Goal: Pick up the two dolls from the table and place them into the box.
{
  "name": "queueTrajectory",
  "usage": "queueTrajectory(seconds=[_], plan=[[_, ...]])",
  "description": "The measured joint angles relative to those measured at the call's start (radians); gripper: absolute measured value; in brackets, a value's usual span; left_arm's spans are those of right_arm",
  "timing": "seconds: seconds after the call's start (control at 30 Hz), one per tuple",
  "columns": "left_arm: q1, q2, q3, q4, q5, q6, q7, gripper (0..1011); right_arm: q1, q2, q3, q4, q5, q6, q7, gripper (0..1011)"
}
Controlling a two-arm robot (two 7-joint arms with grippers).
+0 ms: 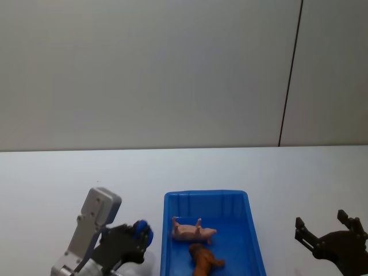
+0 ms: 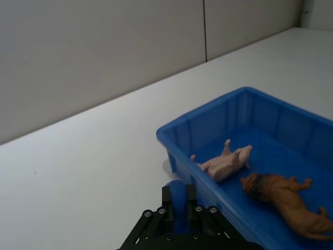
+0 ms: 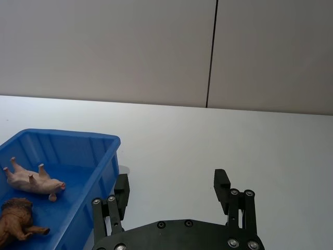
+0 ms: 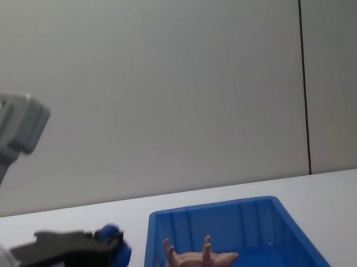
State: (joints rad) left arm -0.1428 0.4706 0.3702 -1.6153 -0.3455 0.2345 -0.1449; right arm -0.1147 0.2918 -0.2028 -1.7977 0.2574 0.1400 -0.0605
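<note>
Both dolls lie inside the blue box [image 1: 205, 194] on the white table [image 1: 69, 172]. The pale pink doll [image 1: 192, 231] rests on its back, legs up. Just nearer me lies the reddish-brown doll [image 1: 204, 261]. In the left wrist view the pink doll [image 2: 225, 162] and the brown doll [image 2: 289, 200] are on the box's [image 2: 203, 110] floor. My left gripper [image 1: 142, 234] hovers just left of the box, shut on a small blue object. Right of the box, my right gripper [image 1: 322, 221] stands open and holds nothing; its fingers [image 3: 221, 181] are spread wide.
A plain grey wall with one dark vertical seam [image 1: 290, 75] rises behind the table. Bare white tabletop stretches beyond the box and on both sides of it.
</note>
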Motion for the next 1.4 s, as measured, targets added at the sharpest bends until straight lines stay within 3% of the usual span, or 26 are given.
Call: queueTrajectory(seconds=[0.5,0.9,1.4], plan=[[-0.055,-0.030,0.010,-0.052,0.072,-0.040,-0.119,71,0.000,0.000,0.000,0.000,0.000,0.000,0.000,1001],[-0.086,-0.058,0.025,-0.048,0.059,-0.070,-0.242,468,0.000,0.000,0.000,0.000,0.000,0.000,0.000,1001],[-0.100,-0.073,0.033,-0.042,0.045,-0.082,-0.302,952,0.000,0.000,0.000,0.000,0.000,0.000,0.000,1001]])
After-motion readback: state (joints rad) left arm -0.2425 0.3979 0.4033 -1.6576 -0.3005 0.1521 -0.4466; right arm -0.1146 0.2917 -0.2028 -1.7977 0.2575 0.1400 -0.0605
